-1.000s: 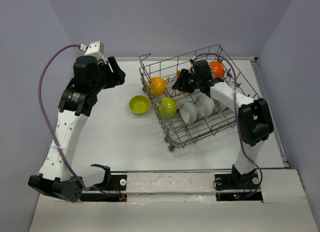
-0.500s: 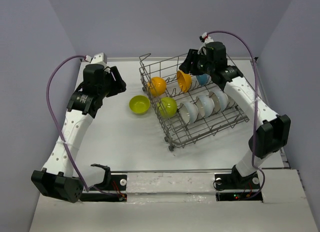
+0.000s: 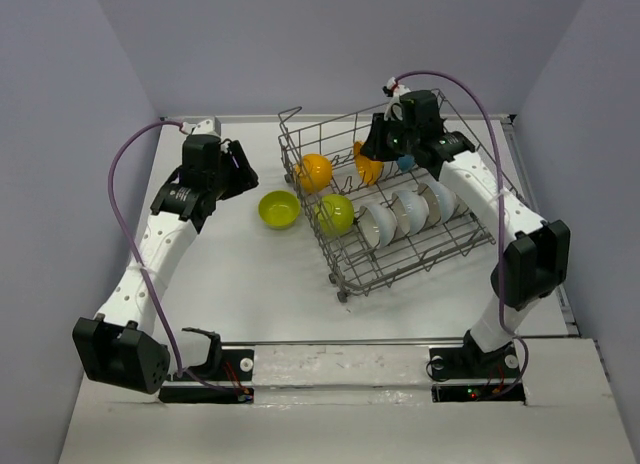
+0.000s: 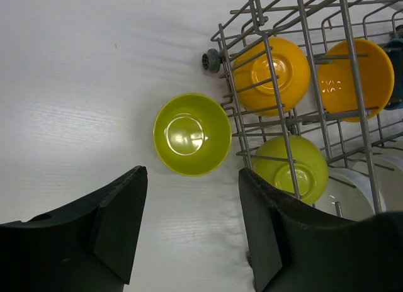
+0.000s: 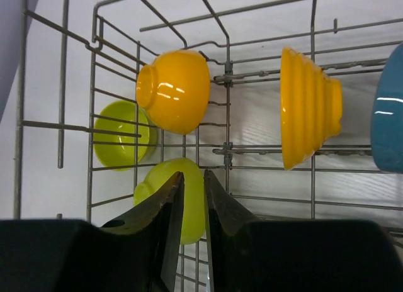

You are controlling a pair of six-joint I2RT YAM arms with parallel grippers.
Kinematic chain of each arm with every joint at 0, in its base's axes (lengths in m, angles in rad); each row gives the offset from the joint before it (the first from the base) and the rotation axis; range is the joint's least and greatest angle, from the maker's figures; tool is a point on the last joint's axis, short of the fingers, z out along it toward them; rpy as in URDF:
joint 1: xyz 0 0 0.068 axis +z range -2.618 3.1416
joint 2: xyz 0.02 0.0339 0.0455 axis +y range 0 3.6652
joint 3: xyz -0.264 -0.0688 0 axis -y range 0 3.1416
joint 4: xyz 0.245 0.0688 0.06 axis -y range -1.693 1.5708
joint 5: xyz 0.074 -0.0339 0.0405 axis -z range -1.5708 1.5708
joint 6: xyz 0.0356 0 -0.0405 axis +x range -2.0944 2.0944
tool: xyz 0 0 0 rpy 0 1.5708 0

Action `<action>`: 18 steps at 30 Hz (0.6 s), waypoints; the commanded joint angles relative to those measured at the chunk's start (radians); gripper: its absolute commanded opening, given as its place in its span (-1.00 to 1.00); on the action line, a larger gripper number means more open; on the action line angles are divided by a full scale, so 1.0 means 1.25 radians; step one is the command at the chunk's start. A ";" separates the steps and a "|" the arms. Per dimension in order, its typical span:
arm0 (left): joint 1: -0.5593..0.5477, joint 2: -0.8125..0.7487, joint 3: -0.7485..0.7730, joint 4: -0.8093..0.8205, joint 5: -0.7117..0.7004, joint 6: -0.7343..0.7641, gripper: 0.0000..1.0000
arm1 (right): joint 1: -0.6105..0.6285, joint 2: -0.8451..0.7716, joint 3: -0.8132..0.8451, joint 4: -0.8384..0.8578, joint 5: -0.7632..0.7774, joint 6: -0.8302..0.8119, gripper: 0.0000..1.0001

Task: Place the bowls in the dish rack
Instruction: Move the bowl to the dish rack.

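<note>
Against a second ago, the right arm is no longer low across the dish rack (image 3: 420,256) but raised over its far side; the right gripper (image 5: 193,175) is narrow, with only a slim gap between its fingers and nothing in it. The ribbed orange bowl (image 5: 308,116) now shows plainly, on edge in the far row, with the blue bowl (image 5: 389,116) just beside it. The left arm has swung nearer; the left gripper (image 4: 192,172) hangs wide and empty above the loose lime bowl (image 4: 192,134), which sits upright on the table (image 3: 230,274) just outside the rack, where it was. The plain orange bowl (image 5: 175,89), the racked lime bowl (image 4: 289,169) and the white bowls (image 3: 408,212) are unmoved. The ribbed bowl carries small marks, too small to read.
</note>
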 commanded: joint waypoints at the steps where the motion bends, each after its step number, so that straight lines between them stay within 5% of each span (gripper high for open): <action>1: 0.007 -0.016 -0.007 0.052 -0.001 -0.006 0.37 | 0.030 0.036 0.004 0.027 -0.034 0.000 -0.51; 18: 0.027 -0.011 -0.033 0.075 0.033 0.003 0.37 | 0.129 0.169 0.027 0.032 -0.025 -0.005 -0.73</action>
